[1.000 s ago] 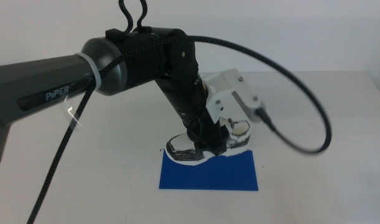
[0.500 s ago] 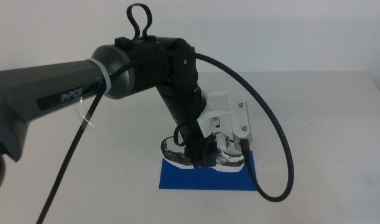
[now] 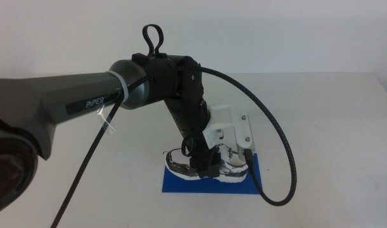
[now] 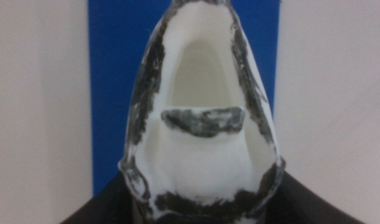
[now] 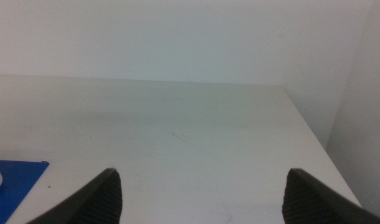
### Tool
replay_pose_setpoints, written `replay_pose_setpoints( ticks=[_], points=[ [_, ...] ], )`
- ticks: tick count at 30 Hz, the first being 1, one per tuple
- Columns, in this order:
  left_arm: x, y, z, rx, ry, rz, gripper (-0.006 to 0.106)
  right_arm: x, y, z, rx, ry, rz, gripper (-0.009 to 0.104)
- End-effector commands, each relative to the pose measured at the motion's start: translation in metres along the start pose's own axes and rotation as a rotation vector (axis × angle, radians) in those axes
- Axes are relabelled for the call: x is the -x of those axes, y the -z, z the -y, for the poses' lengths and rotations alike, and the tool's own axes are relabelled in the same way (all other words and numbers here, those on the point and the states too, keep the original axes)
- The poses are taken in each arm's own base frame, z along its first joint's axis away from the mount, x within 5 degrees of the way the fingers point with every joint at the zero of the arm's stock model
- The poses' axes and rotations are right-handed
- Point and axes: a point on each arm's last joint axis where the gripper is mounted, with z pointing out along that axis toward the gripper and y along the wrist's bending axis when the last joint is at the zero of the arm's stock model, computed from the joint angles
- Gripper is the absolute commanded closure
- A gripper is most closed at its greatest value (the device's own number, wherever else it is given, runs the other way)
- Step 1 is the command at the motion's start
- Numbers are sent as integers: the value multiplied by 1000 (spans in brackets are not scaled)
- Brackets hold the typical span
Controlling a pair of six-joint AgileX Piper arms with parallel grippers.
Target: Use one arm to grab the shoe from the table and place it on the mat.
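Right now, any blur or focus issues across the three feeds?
Left wrist view: the shoe fills the frame, soft and out of focus, over the mat. Middle view: sharp, even light. Right wrist view: mildly soft, right gripper open over the table.

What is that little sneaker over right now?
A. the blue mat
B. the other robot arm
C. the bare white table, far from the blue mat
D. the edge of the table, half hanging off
A: in the middle view the shoe, gripped by the left hand, sits over the blue mat, and the left wrist view shows blue on both sides of it.
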Motion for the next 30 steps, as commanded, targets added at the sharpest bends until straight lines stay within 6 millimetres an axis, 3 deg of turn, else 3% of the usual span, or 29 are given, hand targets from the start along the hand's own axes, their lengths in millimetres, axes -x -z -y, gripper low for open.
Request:
replay_pose_setpoints(
  ticks=[1,21,22,24,30],
  points=[
    [14,33,-4,90,-2,92,75,11,3,0,-4,21,110,29],
    [16,33,-2,72,-28,115,70,11,3,0,-4,21,110,29],
    [16,33,-2,72,-28,115,67,11,3,0,-4,21,110,29],
    [16,33,-2,72,-28,115,36,11,3,0,-4,21,110,29],
    [16,33,-2,72,-28,115,11,11,3,0,-4,21,110,29]
  ],
)
